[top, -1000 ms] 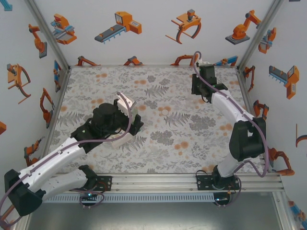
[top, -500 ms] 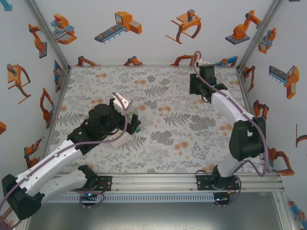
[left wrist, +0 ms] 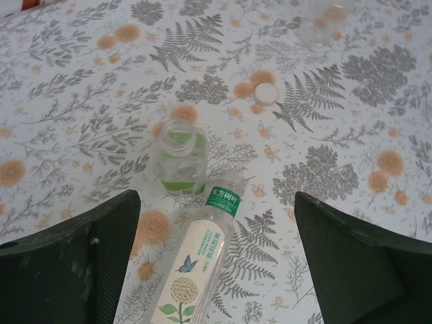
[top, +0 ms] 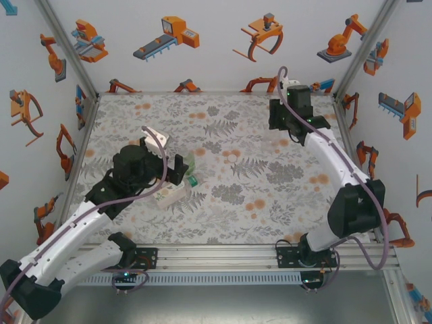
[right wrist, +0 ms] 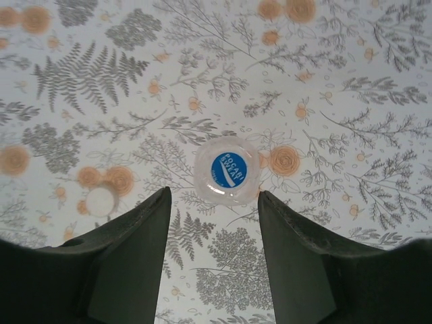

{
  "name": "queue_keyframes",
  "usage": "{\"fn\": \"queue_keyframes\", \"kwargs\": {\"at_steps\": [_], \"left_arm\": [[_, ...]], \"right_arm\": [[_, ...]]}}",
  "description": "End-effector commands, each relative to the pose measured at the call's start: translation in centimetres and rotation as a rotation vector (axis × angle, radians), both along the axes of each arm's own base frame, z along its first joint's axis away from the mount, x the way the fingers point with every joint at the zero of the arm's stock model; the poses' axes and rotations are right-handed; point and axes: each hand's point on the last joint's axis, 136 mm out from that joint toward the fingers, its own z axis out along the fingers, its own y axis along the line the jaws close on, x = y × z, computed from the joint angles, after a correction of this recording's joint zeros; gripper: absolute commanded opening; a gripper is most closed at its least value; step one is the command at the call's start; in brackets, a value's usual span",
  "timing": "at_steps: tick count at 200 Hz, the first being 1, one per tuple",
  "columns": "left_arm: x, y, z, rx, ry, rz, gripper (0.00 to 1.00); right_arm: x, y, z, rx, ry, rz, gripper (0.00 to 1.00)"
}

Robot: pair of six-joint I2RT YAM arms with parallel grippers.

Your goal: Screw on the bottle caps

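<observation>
Capping looks finished on the clear bottle (right wrist: 201,183), blue cap (right wrist: 228,169) on, upright below the right gripper (right wrist: 213,196) with jaws parted, so the left gripper (left wrist: 212,202), jaws spread wide above the uncapped green bottle (left wrist: 179,162) and the lying labelled bottle (left wrist: 196,263), probably backs away while the right one goes to fetch a cap next.

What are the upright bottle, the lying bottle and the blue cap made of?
Upright bottle: likely thin green-tinted plastic, see-through. Lying bottle: whitish plastic, likely, with a glossy printed label. Blue cap: probably smooth plastic, white lettering printed on top.
</observation>
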Motion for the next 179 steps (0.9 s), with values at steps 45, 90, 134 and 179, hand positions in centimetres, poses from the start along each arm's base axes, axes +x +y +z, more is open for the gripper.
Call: {"fn": "queue_keyframes", "kwargs": {"at_steps": [45, 90, 134, 179], "left_arm": [[0.3, 4.4, -1.3, -0.086, 0.123, 0.146, 0.89], [-0.6, 6.1, -1.2, -0.068, 0.115, 0.166, 0.90], [-2.0, 7.2, -0.9, -0.050, 0.075, 0.171, 0.92], [-3.5, 8.2, -0.3, -0.058, 0.056, 0.190, 0.94]], "right_arm": [[-5.7, 6.0, 1.9, 0.146, -0.135, 0.325, 0.52], [-9.7, 12.0, 0.2, 0.196, -0.210, 0.555, 0.53], [-12.8, 18.4, -1.3, 0.241, -0.298, 0.714, 0.62], [-13.6, 23.8, -3.2, 0.265, -0.330, 0.753, 0.77]]}}
